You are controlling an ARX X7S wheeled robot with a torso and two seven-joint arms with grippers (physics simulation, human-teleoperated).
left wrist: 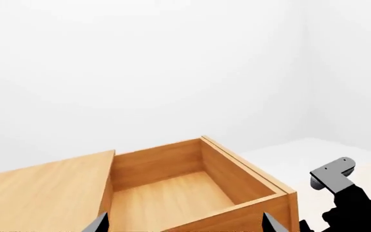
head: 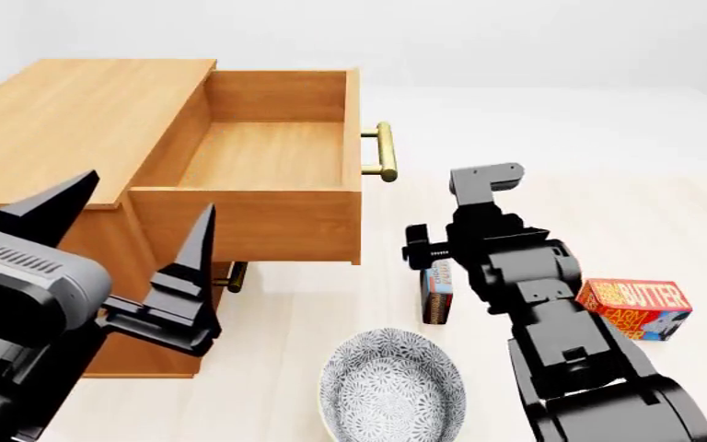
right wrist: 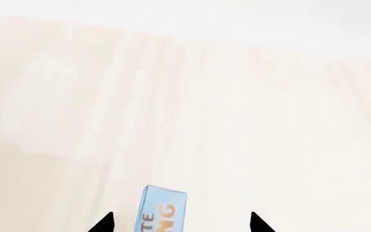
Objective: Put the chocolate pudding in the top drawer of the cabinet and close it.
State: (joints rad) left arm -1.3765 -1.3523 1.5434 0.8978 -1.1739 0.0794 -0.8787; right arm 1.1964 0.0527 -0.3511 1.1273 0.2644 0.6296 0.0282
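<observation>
The top drawer [head: 273, 157] stands pulled out, ready to receive. The chocolate pudding [head: 438, 292] stands on the table beneath the right tool [right wrist: 180, 223], whose prongs spread apart to straddle it; the left tool [head: 133, 241] waits spread too.

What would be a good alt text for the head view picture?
The top drawer of the cabinet stands open and empty. The right gripper hangs over the chocolate pudding, beside a patterned bowl and a butter box.

Bright, even, soft-shadowed simulator light throughout; the right wrist view looks washed out, perhaps slightly overexposed.
</observation>
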